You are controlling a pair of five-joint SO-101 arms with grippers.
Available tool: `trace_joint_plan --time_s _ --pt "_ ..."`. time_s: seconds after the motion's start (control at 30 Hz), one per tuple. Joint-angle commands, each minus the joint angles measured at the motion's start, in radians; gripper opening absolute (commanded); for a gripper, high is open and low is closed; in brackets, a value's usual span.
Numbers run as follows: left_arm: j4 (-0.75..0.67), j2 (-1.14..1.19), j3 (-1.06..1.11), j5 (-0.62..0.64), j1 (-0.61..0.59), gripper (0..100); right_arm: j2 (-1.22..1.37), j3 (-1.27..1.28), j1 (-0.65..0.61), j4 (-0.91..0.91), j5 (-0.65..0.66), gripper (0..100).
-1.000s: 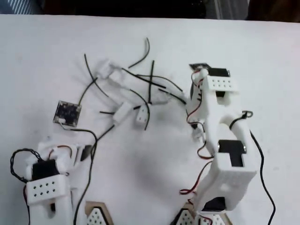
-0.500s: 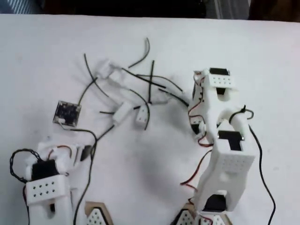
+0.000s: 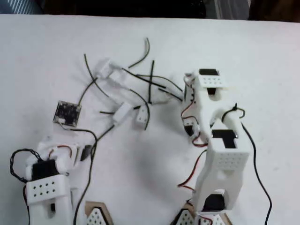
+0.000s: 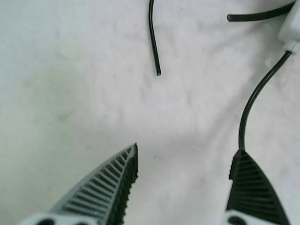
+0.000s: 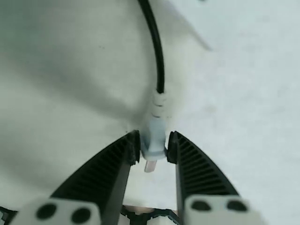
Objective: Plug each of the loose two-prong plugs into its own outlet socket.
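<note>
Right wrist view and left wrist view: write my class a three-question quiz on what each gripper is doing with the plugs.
1. True or false: the right gripper is shut on a white plug.
2. Fill in: that plug's cord is ____ in colour.
3. The left gripper over the table is: A open, B shut on a plug, C shut on a cord.
Key: 1 true; 2 black; 3 A.
</note>
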Motion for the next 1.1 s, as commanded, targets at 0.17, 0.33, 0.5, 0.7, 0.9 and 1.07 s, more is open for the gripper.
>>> trace_joint_plan --time_s 0.17,0.33,0.5,0.7,0.9,1.07 --pt "-0.017 -0.013 -0.005 -0.009 -0.002 31 -0.022 -0.020 -0.004 0.015 -0.011 1.7" --pt "-0.018 -0.013 -0.005 -0.009 -0.002 31 -0.124 -0.029 -0.008 0.105 0.060 1.7" --pt "-0.018 -0.013 -0.005 -0.009 -0.002 31 -0.325 0.002 0.022 0.117 0.080 1.7" --pt "-0.018 -0.013 -0.005 -0.009 -0.002 31 -0.559 0.032 0.094 0.117 0.084 1.7" --pt "-0.018 -0.013 -0.003 -0.009 -0.002 31 -0.779 0.034 0.163 0.119 0.130 1.7" --pt "-0.018 -0.013 -0.003 -0.009 -0.002 31 -0.954 0.035 0.177 0.119 0.130 1.7"
